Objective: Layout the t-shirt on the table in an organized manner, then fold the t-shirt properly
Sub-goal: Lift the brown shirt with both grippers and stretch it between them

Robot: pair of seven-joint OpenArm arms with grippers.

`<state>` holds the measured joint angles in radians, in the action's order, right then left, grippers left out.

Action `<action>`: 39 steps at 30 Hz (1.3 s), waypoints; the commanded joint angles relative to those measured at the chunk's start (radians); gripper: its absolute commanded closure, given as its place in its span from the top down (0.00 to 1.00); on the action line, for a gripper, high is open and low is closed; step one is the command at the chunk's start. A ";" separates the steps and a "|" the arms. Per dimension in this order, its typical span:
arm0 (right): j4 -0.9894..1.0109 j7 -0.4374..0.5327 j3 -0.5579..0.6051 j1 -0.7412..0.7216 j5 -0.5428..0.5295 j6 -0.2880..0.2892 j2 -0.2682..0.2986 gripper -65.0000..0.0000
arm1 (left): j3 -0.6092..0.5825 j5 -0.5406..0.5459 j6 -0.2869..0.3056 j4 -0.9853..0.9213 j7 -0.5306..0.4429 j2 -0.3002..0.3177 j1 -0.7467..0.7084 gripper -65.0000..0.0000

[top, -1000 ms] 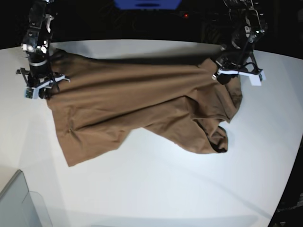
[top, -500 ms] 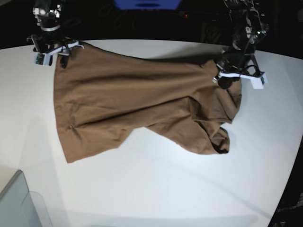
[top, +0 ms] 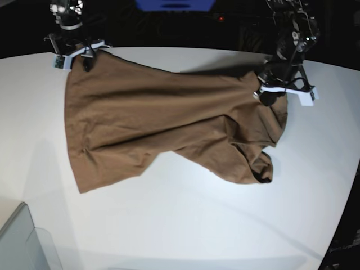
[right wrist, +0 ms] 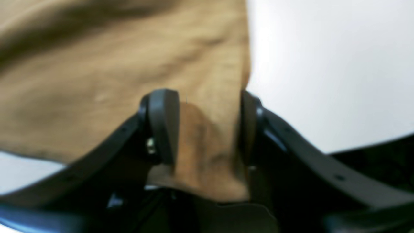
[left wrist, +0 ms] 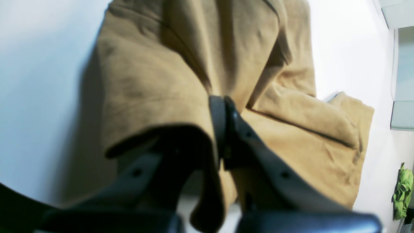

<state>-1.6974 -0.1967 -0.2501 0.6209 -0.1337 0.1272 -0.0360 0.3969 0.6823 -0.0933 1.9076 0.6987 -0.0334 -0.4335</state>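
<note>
On the table (top: 185,219), a plain t-shirt (top: 163,124) bears no readable writing.

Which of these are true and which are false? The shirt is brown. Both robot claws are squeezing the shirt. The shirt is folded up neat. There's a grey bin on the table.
1. The t-shirt is brown. True.
2. Both claws are squeezing it. False: the left gripper is shut on the cloth, but the right gripper has its jaws apart, with cloth only lying between them.
3. The shirt is folded neatly. False: it lies spread and wrinkled on the table, one end bunched.
4. A grey bin sits at the table's near corner. True.
</note>
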 commanded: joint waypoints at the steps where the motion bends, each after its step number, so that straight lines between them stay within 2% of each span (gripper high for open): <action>1: -0.002 -0.039 0.008 0.009 -0.001 0.010 0.000 0.31 | 0.001 0.006 0.007 0.020 -0.015 0.007 0.006 0.00; 3: -0.002 -0.039 0.031 0.007 -0.001 0.010 0.000 0.15 | 0.001 -0.002 0.007 0.019 -0.017 0.010 0.009 0.00; 5: -0.002 -0.039 0.047 0.004 -0.001 0.010 0.000 0.00 | 0.003 -0.003 0.007 0.014 -0.060 0.013 0.011 0.00; 7: -0.008 -0.030 0.048 0.000 -0.001 0.012 0.000 0.00 | -0.005 -0.003 0.007 0.014 -0.129 0.030 0.011 0.00; 11: -0.082 -0.013 0.044 -0.003 -0.005 0.022 0.000 0.00 | -0.008 0.006 0.007 0.023 -0.199 0.066 0.014 0.00; 14: -0.189 0.042 0.039 -0.003 -0.005 0.104 -0.003 0.00 | -0.005 0.000 0.007 0.051 -0.236 0.105 0.057 0.00; 16: -0.264 0.064 0.039 -0.003 -0.007 0.137 -0.006 0.00 | -0.002 0.004 0.007 0.065 -0.258 0.131 0.078 0.00; 20: -0.335 0.078 0.041 -0.060 -0.036 0.157 -0.040 0.00 | -0.008 0.003 0.007 0.106 -0.299 0.192 0.131 0.00; 26: -0.336 0.081 0.041 -0.184 -0.146 0.157 -0.041 0.00 | -0.008 -0.003 0.007 0.100 -0.354 0.260 0.226 0.00; 31: -0.335 0.072 0.048 -0.325 -0.152 0.157 -0.041 0.00 | -0.011 0.004 0.007 0.100 -0.360 0.344 0.301 0.00; 35: -0.335 0.072 0.050 -0.439 -0.154 0.157 -0.049 0.00 | -0.023 0.007 0.007 0.102 -0.360 0.419 0.427 0.00; 39: -0.343 0.084 0.077 -0.513 -0.156 0.154 -0.087 0.00 | -0.031 0.007 0.007 0.106 -0.360 0.468 0.549 0.00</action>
<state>-2.0159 -0.1452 -0.1730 0.1154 -0.2771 0.2756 -0.1230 0.3573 0.6937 -0.0830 1.9980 0.3725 0.4164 0.1005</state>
